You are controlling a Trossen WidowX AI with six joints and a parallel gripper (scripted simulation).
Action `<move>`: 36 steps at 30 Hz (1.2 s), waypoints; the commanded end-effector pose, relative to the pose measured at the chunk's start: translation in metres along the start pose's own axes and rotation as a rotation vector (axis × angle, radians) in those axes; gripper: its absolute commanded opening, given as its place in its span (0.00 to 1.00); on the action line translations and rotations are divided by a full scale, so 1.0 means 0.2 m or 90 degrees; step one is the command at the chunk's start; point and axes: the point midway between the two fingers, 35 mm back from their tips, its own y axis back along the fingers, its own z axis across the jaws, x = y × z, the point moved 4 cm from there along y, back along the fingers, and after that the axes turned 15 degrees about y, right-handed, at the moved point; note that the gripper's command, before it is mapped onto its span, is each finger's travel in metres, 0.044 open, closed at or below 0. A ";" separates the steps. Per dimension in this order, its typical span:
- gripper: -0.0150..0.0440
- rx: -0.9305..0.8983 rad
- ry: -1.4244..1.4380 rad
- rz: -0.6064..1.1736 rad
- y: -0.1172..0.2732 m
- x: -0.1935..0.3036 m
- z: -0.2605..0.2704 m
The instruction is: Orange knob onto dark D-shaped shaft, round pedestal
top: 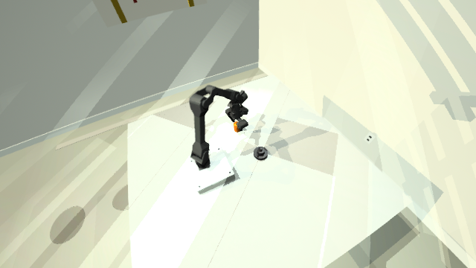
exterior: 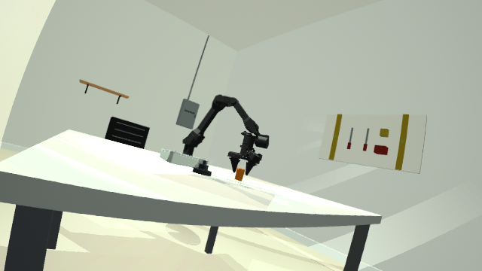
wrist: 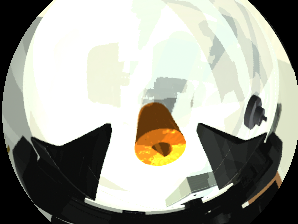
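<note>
The orange knob stands upright on the table. In the wrist view its top face and hole show; the hole's flat side is hard to make out. My gripper is open and points down over the knob, with its fingertips on either side of the knob's upper part and a gap at each side in the wrist view. The dark round pedestal stands apart from the knob, its shaft bare. The shaft's flat side cannot be seen.
The arm's pale base plate is on the table near the pedestal. The pedestal is at the right in the wrist view. A wall panel with tools hangs beyond the table.
</note>
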 end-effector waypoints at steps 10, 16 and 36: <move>1.00 -0.001 -0.003 0.007 -0.11 0.02 0.00; 0.82 -0.001 -0.003 0.007 -0.12 0.02 0.00; 0.25 -0.001 -0.003 0.006 0.10 0.00 -0.01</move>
